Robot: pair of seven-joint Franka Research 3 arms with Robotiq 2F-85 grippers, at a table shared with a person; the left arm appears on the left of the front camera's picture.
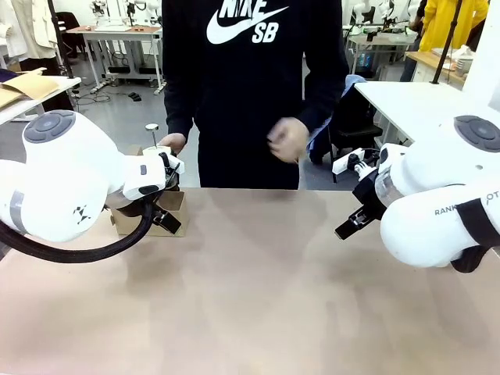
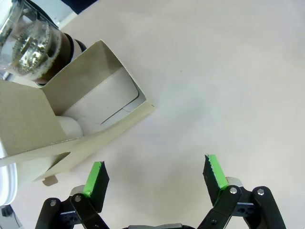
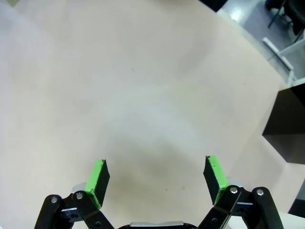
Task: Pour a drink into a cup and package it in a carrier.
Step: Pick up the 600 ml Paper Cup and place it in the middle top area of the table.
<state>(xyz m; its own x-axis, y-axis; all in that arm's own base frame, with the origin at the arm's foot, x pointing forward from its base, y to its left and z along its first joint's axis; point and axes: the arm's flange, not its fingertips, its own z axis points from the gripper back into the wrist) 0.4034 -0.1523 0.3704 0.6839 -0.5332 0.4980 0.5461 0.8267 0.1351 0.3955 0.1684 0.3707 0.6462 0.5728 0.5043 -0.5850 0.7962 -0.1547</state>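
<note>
On the table (image 1: 258, 297), the carrier (image 2: 28, 114) is set near the left gripper (image 2: 155, 174), partly hiding the drink (image 2: 55, 50) behind it. That gripper and the right gripper (image 3: 155, 176), near a black box (image 3: 288, 119), are held open, empty.

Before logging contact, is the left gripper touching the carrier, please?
Apart; the left wrist view shows bare table between the left gripper and the carrier.

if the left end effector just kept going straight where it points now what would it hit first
Most likely bare table: the left end effector stands open with nothing between its jaws or straight ahead. The cardboard carrier lies off to one side of that line, though depth is hard to judge.
</note>
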